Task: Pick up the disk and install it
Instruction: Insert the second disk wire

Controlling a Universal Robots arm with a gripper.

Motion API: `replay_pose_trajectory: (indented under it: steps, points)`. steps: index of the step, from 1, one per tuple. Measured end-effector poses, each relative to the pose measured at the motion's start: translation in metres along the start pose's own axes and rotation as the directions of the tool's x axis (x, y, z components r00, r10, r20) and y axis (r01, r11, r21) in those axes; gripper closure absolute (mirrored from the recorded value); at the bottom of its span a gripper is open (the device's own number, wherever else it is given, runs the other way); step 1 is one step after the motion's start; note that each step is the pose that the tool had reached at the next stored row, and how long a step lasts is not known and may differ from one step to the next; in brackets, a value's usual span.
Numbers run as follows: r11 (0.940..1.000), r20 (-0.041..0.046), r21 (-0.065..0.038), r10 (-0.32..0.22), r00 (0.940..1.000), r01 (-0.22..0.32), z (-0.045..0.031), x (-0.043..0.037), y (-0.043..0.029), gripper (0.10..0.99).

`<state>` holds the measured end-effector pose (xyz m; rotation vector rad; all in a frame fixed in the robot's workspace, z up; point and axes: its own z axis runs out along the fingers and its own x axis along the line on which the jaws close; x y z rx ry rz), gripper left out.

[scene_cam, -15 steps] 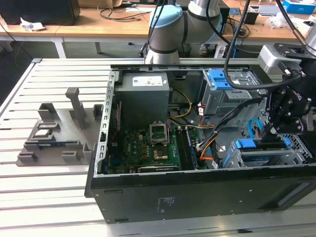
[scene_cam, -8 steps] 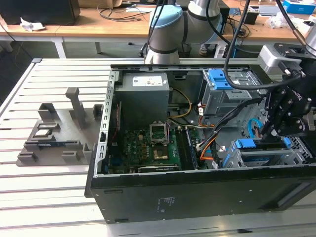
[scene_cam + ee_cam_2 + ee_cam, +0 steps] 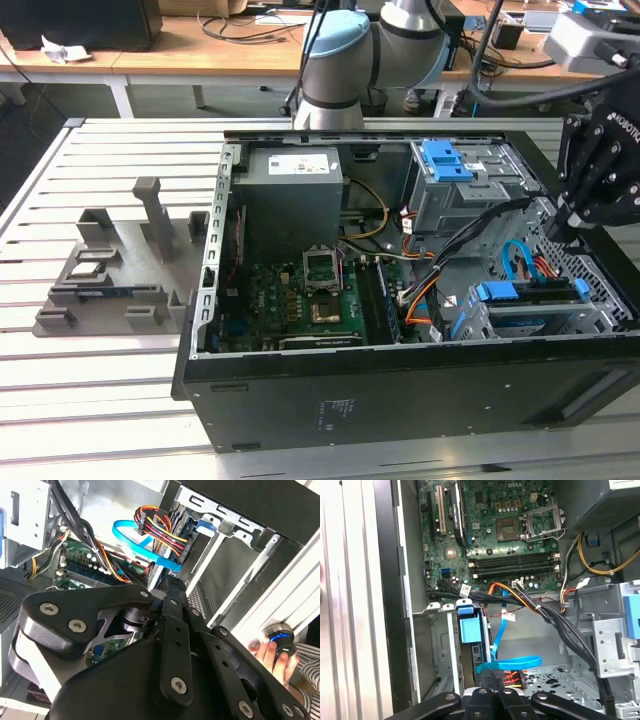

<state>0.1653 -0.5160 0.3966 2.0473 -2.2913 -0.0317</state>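
Note:
The disk (image 3: 528, 308), framed by blue plastic rails, lies in the lower drive bay at the corner of the open computer case (image 3: 400, 390) on the exterior view's right. In the first wrist view its blue rail tab (image 3: 470, 629) stands between the bay's metal walls. My gripper (image 3: 556, 232) hangs just above the disk's far end, by the blue and multicoloured cables (image 3: 155, 527). Its black fingers (image 3: 491, 694) are pressed together with nothing between them. In the second wrist view the shut fingertips (image 3: 169, 586) point toward the cable plugs beside the bay.
A grey power supply box (image 3: 295, 195), the green motherboard (image 3: 310, 300) and an upper cage holding a blue bracket (image 3: 445, 160) crowd the case. Black cable bundles (image 3: 555, 625) cross near the bay. A grey fixture (image 3: 110, 270) sits on the slatted table. A person's hand (image 3: 267, 655) holds a blue-lit knob.

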Motion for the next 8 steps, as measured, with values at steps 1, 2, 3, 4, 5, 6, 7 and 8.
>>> replay_pose_trajectory:
  steps: [1, 2, 3, 4, 5, 6, 7, 8]
  points:
    - [1.0000, -0.0004, 0.000, 0.000, 1.0000, 0.000, -0.0025, 0.0001, 0.0001, 0.980]
    - [1.0000, 0.0000, 0.000, 0.000, 1.0000, 0.000, -0.0032, 0.0001, 0.0002, 0.980]
    - [1.0000, 0.0002, 0.000, 0.000, 1.0000, 0.000, -0.0031, 0.0001, 0.0002, 0.980]
    - [1.0000, 0.0001, 0.000, 0.000, 1.0000, 0.000, -0.0032, 0.0001, 0.0002, 0.980]
    - [1.0000, 0.0000, 0.000, 0.000, 1.0000, 0.000, -0.0033, 0.0001, 0.0002, 0.980]
    - [1.0000, 0.0000, 0.000, 0.000, 1.0000, 0.000, -0.0033, 0.0001, 0.0002, 0.980]
    - [1.0000, 0.0000, 0.000, 0.000, 1.0000, 0.000, -0.0034, 0.0001, 0.0002, 0.980]
    - [1.0000, 0.0001, 0.000, 0.000, 1.0000, 0.000, -0.0033, 0.0001, 0.0002, 0.980]
